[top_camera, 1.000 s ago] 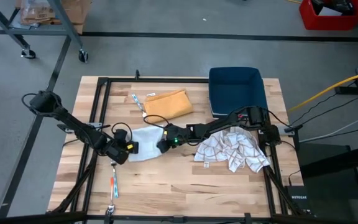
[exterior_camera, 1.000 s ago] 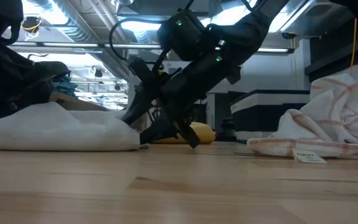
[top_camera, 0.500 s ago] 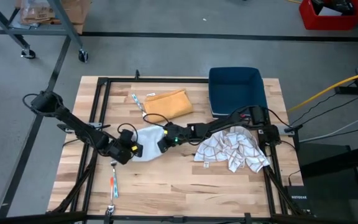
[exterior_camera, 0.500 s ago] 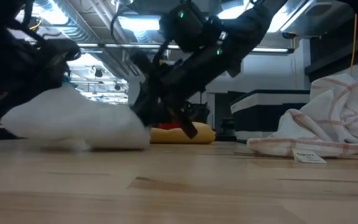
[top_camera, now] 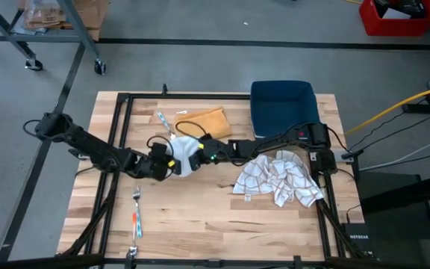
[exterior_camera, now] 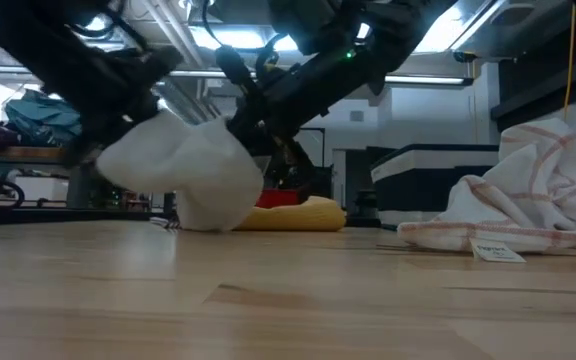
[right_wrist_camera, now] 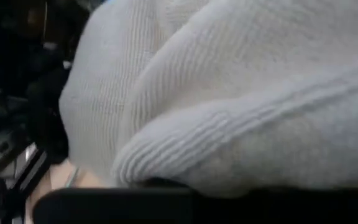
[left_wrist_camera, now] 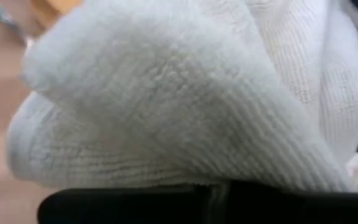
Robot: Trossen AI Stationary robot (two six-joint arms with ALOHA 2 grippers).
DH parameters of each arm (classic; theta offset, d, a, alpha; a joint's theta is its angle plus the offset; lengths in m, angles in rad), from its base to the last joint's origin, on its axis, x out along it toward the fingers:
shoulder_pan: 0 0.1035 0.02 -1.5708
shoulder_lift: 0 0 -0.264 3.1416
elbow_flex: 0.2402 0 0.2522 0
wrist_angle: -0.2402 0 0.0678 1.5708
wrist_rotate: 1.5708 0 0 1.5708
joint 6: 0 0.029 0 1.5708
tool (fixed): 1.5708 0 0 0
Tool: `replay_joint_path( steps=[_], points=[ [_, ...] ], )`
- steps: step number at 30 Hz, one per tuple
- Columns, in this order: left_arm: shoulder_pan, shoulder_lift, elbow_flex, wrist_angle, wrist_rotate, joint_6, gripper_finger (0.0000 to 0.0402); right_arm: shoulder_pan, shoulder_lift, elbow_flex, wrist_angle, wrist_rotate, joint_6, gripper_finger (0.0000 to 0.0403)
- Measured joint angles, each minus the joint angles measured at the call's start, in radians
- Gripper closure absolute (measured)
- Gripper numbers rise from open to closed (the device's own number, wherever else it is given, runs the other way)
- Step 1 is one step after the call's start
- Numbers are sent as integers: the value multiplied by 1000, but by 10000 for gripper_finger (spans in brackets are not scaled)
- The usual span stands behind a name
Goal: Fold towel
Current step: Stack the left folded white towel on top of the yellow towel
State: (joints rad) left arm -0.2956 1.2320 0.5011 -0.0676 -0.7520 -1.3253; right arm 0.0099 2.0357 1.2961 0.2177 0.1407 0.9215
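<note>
A white towel (top_camera: 184,155) is bunched into a lump between my two grippers at the table's middle left. In the low view the white towel (exterior_camera: 190,175) hangs raised, with its lower end (exterior_camera: 206,222) down at the tabletop. My left gripper (top_camera: 163,166) is shut on its left side and my right gripper (top_camera: 199,151) is shut on its right side. In both wrist views the towel (left_wrist_camera: 166,106) (right_wrist_camera: 229,93) fills the picture and hides the fingertips. My left gripper holds the white towel's left side (top_camera: 172,161), coming slanting from the table's left. The cloth hides the fingertips, so layers cannot be told. The towel bulges slack beyond the hold. My right gripper holds the towel's right side (top_camera: 193,153), coming slanting from the table's right. The cloth covers the place of contact (right_wrist_camera: 185,168). The towel sags between the two grippers, its lower end at the table.
A tan cloth (top_camera: 204,123) lies just beyond the towel. A blue bin (top_camera: 284,109) stands at the far right, and a crumpled patterned towel (top_camera: 278,180) lies near the right edge. Small tools lie at the near left (top_camera: 135,218) and far left (top_camera: 163,119).
Both grippers have shut on the white towel, then risen and gone toward the table's far edge, drawing closer together. The towel, which lay low and spread on the table, is now gathered into a raised lump, with only its lower end left down.
</note>
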Motion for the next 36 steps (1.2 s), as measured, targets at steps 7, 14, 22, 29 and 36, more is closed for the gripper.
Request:
replay_joint_path(
  steps=[7,14,22,29,36],
  points=[
    [147,-1,3,104,6,81,397,-80,-58,0,-64,4,-6,385],
    [302,-2,4,285,57,240,394,-151,-88,2,-88,7,-14,394],
    [430,-2,4,381,190,267,394,-168,-103,2,-91,37,-14,389],
    [516,-2,6,481,221,308,391,-252,-138,10,-96,9,-37,390],
    [577,22,7,477,278,331,390,-287,-135,23,-173,-27,-37,388]
  ],
)
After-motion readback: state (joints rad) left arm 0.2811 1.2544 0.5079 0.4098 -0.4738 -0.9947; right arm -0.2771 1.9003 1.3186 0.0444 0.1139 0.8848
